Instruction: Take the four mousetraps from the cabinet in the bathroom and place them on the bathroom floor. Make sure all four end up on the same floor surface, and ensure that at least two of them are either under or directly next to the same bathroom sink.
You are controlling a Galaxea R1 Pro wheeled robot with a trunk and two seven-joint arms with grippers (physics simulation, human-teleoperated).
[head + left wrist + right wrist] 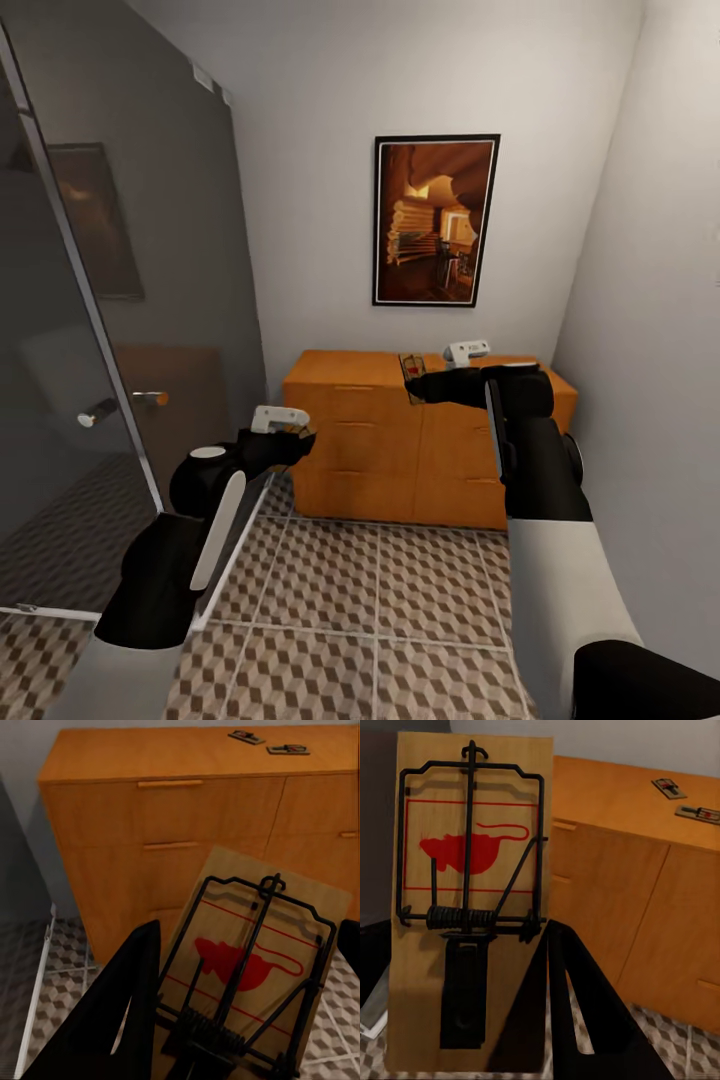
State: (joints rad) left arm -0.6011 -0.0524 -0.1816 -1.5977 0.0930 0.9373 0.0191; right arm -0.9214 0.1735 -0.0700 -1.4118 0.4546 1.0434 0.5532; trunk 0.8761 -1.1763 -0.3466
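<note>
The orange-brown cabinet (370,440) stands against the far wall. My left gripper (247,960) is shut on a mousetrap (255,945), a tan board with a red mouse print and black wire, held low in front of the drawers. In the head view the left gripper (300,440) sits at the cabinet's left front. My right gripper (465,967) is shut on a second mousetrap (472,870), and the right gripper (412,385) holds that mousetrap (410,365) in front of the cabinet. Two more mousetraps (246,736) (289,750) lie on the cabinet top, the same pair of mousetraps (669,787) (699,814) in the right wrist view.
The bathroom floor (380,600) of cube-patterned tiles stretches from me to the cabinet. A glass shower door (100,350) with a metal handle (98,412) lines the left side. A white wall (650,350) closes the right. A framed picture (435,220) hangs above the cabinet.
</note>
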